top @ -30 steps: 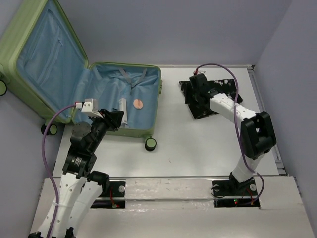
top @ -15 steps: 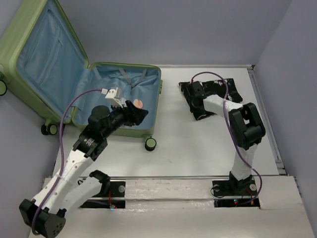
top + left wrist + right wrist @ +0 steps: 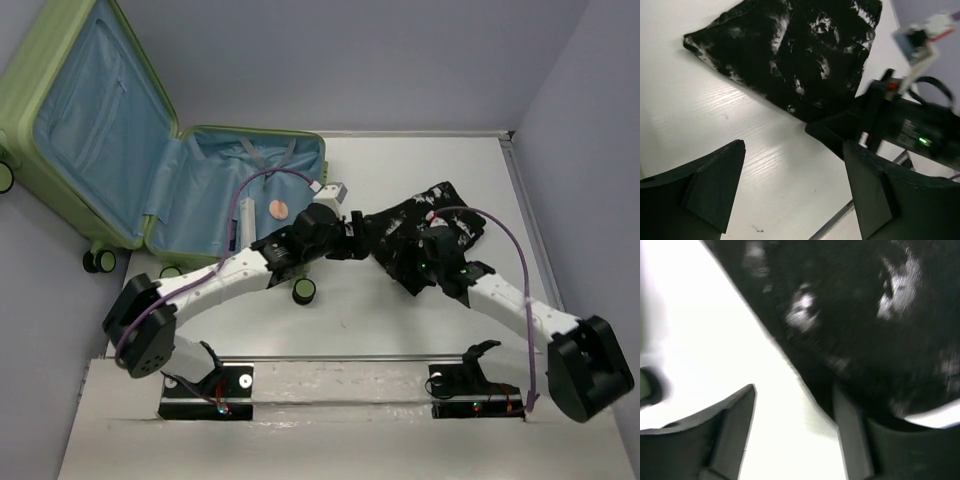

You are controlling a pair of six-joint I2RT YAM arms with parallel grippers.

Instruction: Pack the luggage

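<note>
The luggage [image 3: 190, 215] lies open at the left, its light-green lid leaning against the wall and its blue-lined base flat on the table. A black-and-white patterned cloth [image 3: 432, 212] lies right of it on the table. My left gripper [image 3: 362, 236] reaches across to the cloth's left edge. In the left wrist view this gripper [image 3: 795, 145] stands open over bare table, with the cloth [image 3: 800, 50] just beyond it. My right gripper [image 3: 412, 262] is at the cloth's near edge. It is open [image 3: 795, 387], and its right finger [image 3: 850, 430] lies against the cloth [image 3: 865, 315].
A white tube [image 3: 247, 215] and a small peach round thing [image 3: 278, 209] lie in the luggage base. A suitcase wheel [image 3: 303, 290] sits right under my left arm. The right arm's wrist [image 3: 910, 125] is close to my left gripper. The table's far right edge [image 3: 525, 220] meets the wall.
My left arm swung right from the luggage to the cloth and its jaws opened wide. My right arm drew back to the cloth's near side, where its jaws closed briefly and reopened. The cloth shifted and spread.
</note>
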